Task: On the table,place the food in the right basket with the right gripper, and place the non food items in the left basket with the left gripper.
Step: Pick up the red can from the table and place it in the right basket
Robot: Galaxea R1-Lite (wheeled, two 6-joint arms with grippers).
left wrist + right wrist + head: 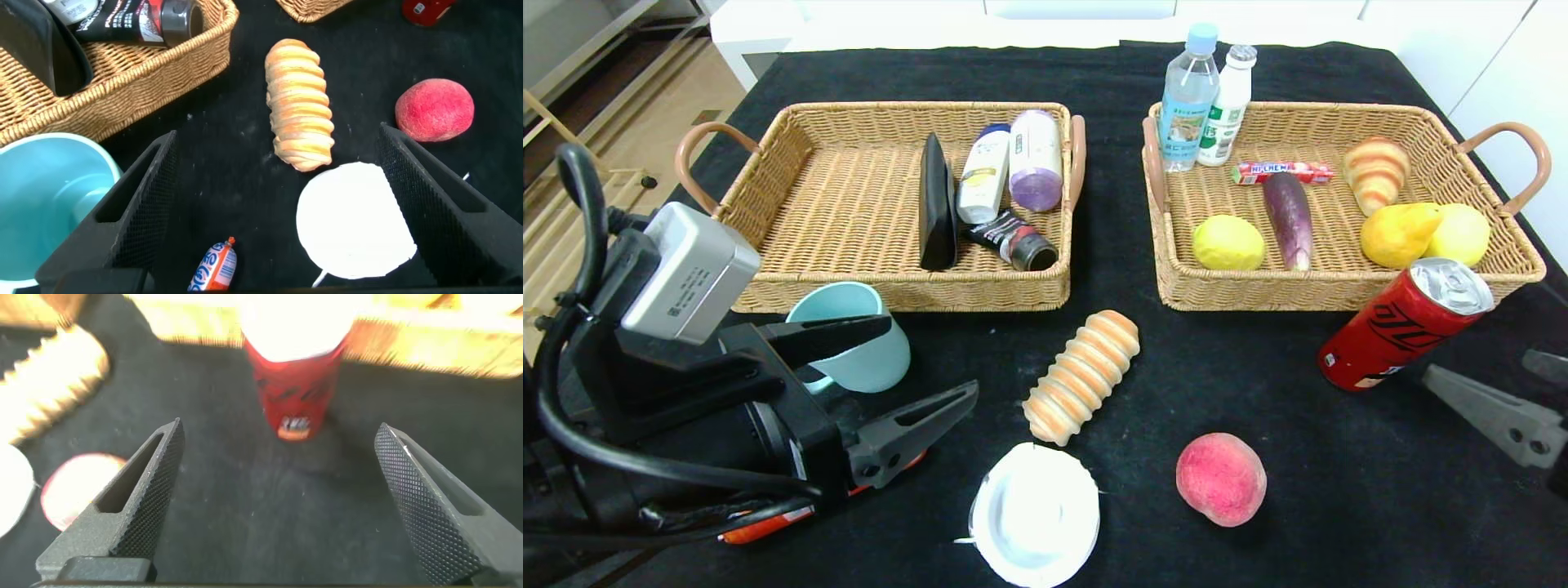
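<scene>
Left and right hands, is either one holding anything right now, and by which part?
Nothing is held. The left hand is open above the black table, and the right hand is open, short of the red soda can.

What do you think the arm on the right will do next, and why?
Probably ease forward until its fingers flank the red can. The right gripper is open and faces the can, which stands on the black table just outside the right basket. A drink counts as food.
</scene>
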